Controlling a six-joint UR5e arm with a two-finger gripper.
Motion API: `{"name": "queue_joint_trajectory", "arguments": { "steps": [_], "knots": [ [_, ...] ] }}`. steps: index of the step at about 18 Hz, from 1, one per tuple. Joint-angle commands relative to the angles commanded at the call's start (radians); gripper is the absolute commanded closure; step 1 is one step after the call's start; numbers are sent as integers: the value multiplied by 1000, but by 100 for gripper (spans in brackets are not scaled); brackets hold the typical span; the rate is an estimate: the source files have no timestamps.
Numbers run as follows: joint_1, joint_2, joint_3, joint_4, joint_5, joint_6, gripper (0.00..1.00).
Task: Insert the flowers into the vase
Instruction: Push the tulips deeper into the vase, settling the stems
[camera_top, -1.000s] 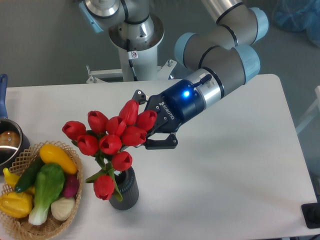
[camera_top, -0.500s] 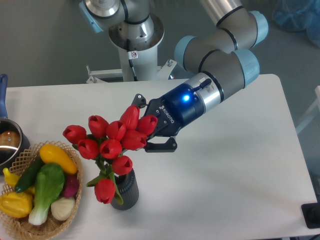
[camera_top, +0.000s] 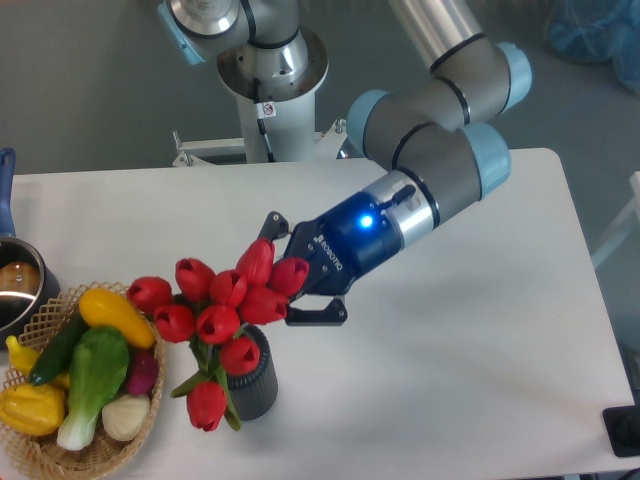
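Observation:
The flowers, a bunch of red tulip buds with green stems and leaves, stand tilted over the vase, a short dark grey ribbed cylinder near the table's front edge. Their lower stems hang outside the vase's mouth, and one bud hangs down its left side. My gripper comes in from the right, just above and right of the vase. Its two black fingers straddle the rightmost buds and hold the bunch. The buds hide the fingertips.
A woven wicker basket with yellow, green and purple toy vegetables sits at the front left, close to the vase. A steel pot with a blue handle stands at the left edge. The robot's base rises behind the table.
The gripper has moved down and slightly left with the flowers. The bunch has sunk lower over the vase, its stems still outside the mouth.

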Motion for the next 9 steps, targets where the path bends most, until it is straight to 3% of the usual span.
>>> {"name": "queue_joint_trajectory", "arguments": {
  "steps": [9],
  "knots": [
    [0, -9, -43, 2, 57, 38, 98]
  ]
}}
